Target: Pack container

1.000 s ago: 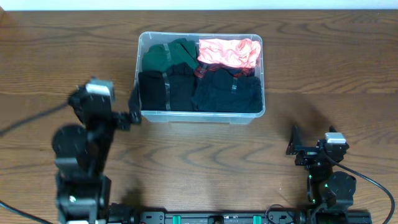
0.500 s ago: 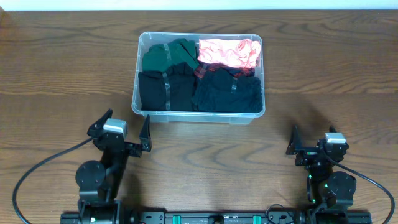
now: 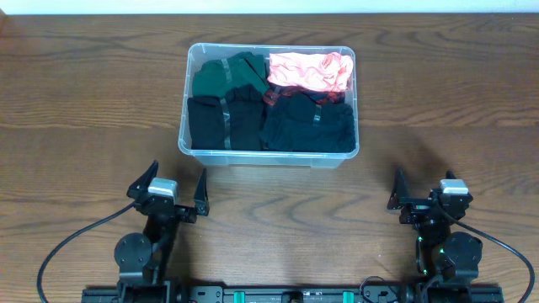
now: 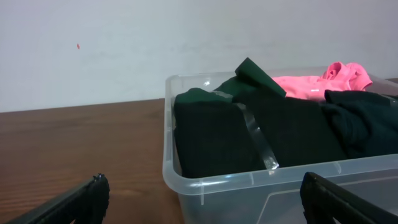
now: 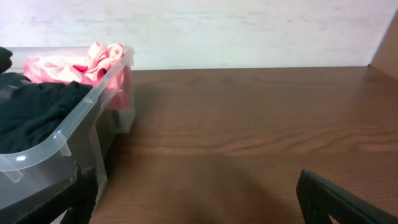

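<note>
Container [image 3: 349, 101]: clear, smooth plastic with glossy rim highlights. Contents: soft matt cloth in black [image 3: 227, 122], dark green [image 3: 223, 74] and pink [image 3: 310, 71]. Table [image 3: 93, 93]: dark wood, visible grain, low sheen.

We can count one big see-through container [image 3: 269, 157], one pink cloth [image 3: 310, 71], one green cloth [image 3: 226, 74], what looks like two black cloths [image 3: 221, 122], one wooden table [image 3: 84, 93], and two grippers, the left gripper [image 3: 174, 182] and the right gripper [image 3: 423, 187].

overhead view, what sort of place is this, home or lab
Probably a robotics lab bench: left arm and right arm mounted at a wooden table, plain white wall behind, one clear container of folded clothes.
</note>
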Motion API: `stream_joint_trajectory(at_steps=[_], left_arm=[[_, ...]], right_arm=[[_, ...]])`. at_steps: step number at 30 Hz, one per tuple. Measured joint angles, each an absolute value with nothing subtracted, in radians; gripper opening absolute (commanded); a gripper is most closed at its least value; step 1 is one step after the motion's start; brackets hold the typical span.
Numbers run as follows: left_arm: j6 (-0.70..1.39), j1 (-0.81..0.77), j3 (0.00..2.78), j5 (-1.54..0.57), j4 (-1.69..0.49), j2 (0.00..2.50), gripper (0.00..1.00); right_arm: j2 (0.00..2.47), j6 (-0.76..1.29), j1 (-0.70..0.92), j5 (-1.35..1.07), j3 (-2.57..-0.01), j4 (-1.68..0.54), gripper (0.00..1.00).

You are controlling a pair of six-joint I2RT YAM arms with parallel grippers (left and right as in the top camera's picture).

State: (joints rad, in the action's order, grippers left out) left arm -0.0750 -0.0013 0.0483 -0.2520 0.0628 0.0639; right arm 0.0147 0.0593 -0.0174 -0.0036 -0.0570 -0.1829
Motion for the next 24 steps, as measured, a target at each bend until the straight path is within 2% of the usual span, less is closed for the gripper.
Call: stream_joint_trajectory(at_steps=[24], left_arm=[[-0.075,0.045,0.019,-0.150,-0.019,0.010,0.98]], right_arm=[[0.015,0.059,-0.017,-0.004,-0.057,-0.183,0.99]])
